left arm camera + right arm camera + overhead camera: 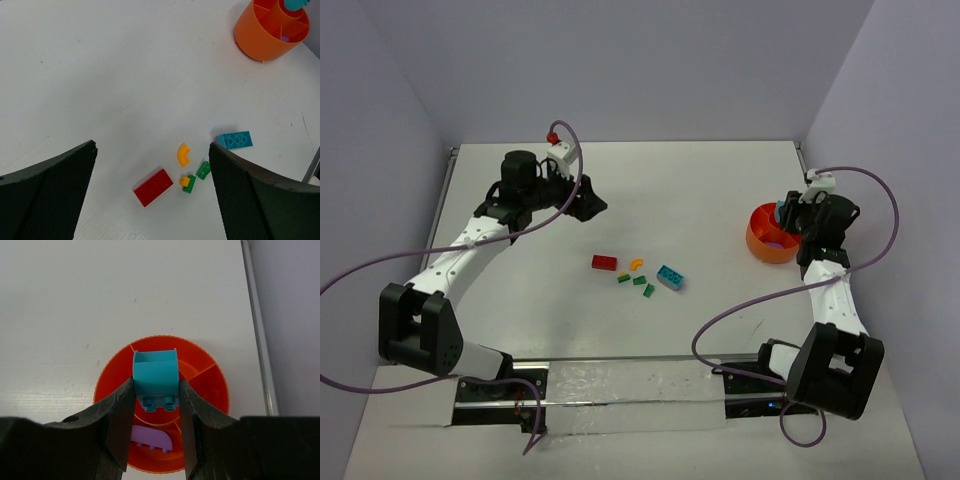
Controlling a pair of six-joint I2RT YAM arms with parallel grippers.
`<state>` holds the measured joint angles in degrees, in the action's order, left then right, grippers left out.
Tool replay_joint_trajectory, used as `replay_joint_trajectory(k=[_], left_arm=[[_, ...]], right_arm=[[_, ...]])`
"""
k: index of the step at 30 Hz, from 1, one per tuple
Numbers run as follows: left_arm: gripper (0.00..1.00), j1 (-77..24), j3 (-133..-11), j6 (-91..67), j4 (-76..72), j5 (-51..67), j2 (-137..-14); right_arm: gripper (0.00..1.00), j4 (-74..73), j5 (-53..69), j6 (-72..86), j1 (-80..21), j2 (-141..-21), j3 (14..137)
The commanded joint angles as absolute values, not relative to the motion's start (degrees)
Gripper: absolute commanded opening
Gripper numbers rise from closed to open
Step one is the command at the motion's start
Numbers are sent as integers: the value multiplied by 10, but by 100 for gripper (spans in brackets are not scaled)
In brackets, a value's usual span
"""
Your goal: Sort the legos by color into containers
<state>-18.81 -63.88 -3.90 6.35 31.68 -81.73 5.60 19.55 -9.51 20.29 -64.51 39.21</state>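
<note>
My right gripper (156, 390) is shut on a teal brick (155, 377) and holds it over the orange divided bowl (205, 385), also in the top view (760, 243) and left wrist view (265, 37). A purple brick (150, 439) lies in a near compartment. On the table lie a red brick (604, 262) (153, 187), a curved orange piece (636, 265) (183, 154), small green bricks (640, 281) (203, 170), one with a yellow bit (188, 182), and a teal brick (669, 277) (235, 140). My left gripper (152, 195) is open above them, seen in the top view (582, 200).
The table's right edge with a metal rail (257, 330) runs close beside the bowl. Purple cables (380, 265) loop from both arms. Grey walls enclose the table on three sides.
</note>
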Motion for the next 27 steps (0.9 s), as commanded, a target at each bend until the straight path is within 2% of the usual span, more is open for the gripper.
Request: replay_joint_trajectory(k=[1, 8, 17, 20, 22, 25, 27], left_arm=[[99, -192, -671, -43, 60, 318, -822], [99, -192, -674, -44, 61, 318, -826], [99, -192, -679, -46, 63, 318, -831], [99, -192, -680, -40, 67, 320, -829], [99, -192, -681, -36, 74, 328, -828], [99, -191, -680, -31, 84, 357, -824], [99, -183, -676, -44, 85, 383, -820]], right_arm=[[23, 92, 193, -104, 206, -652, 383], [50, 81, 198, -105, 206, -653, 383], [66, 61, 202, -103, 206, -652, 393], [71, 24, 248, -102, 202, -633, 417], [77, -30, 277, -112, 181, -613, 451], [99, -175, 298, -147, 101, -618, 520], [100, -255, 306, -175, 41, -642, 577]])
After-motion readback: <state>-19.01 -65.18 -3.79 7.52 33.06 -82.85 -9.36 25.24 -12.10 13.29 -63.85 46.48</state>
